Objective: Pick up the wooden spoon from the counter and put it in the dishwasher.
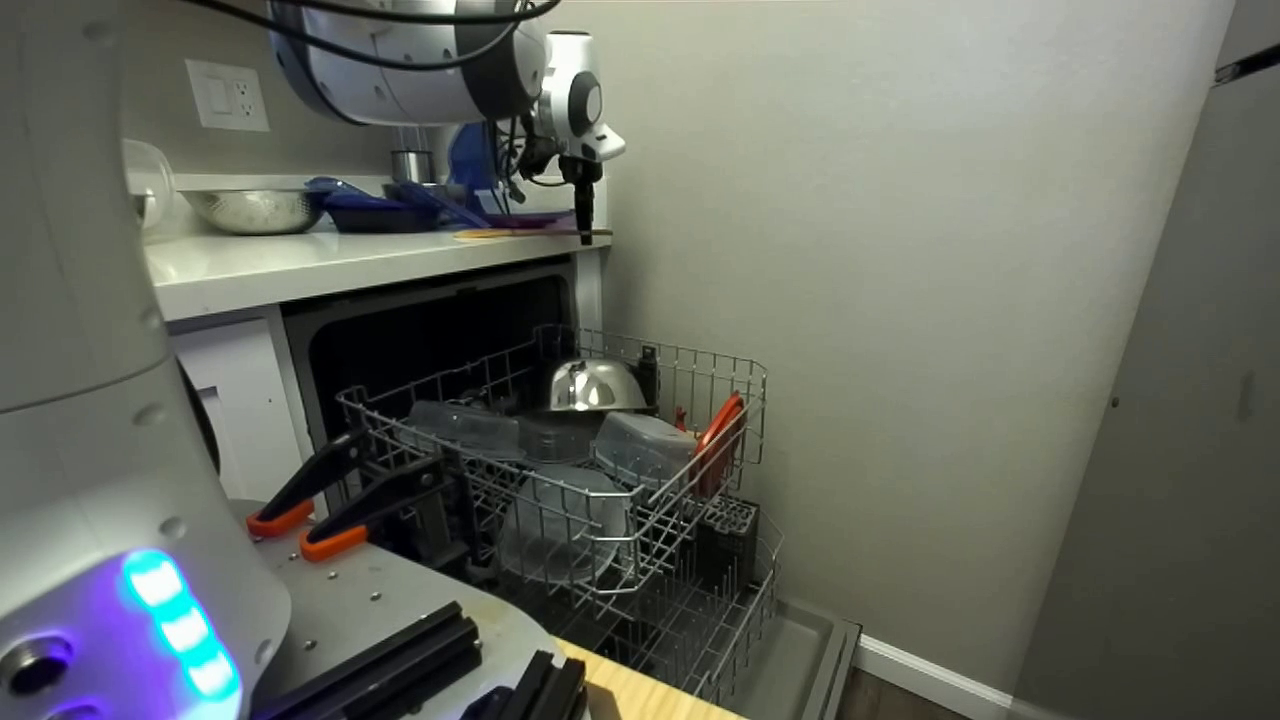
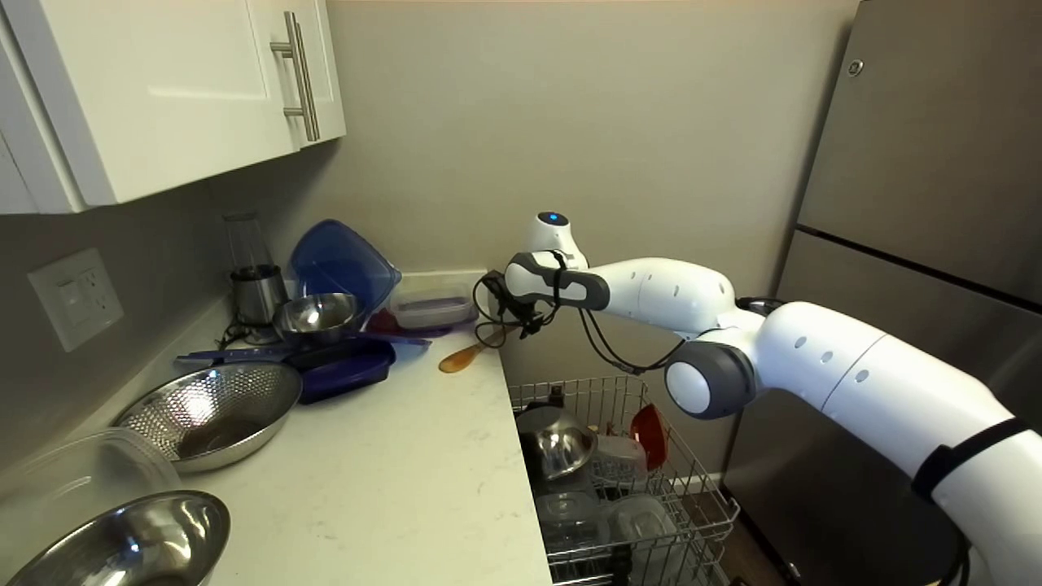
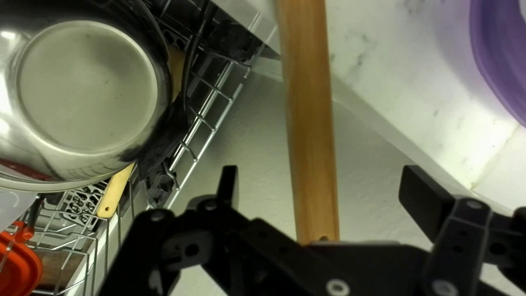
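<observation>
The wooden spoon lies on the white counter (image 2: 391, 488) near its far corner, its bowl (image 2: 461, 358) on the worktop and its handle (image 3: 310, 123) sticking out past the edge. In an exterior view the spoon (image 1: 490, 234) lies flat by the counter's front edge (image 1: 250, 282). My gripper (image 3: 318, 189) is open, with one finger on each side of the handle and visible gaps to both. In an exterior view the gripper (image 1: 585, 235) points down at the counter's end. The dishwasher (image 1: 430, 320) stands open below, its upper wire rack (image 1: 753, 364) pulled out.
The rack holds a steel bowl (image 1: 597, 388), clear containers (image 1: 645, 448) and a red item (image 1: 718, 435). On the counter are a colander (image 2: 207, 415), blue items (image 2: 350, 370) and a purple container (image 3: 497, 53) close to the spoon. A wall (image 1: 900, 300) stands beside the rack.
</observation>
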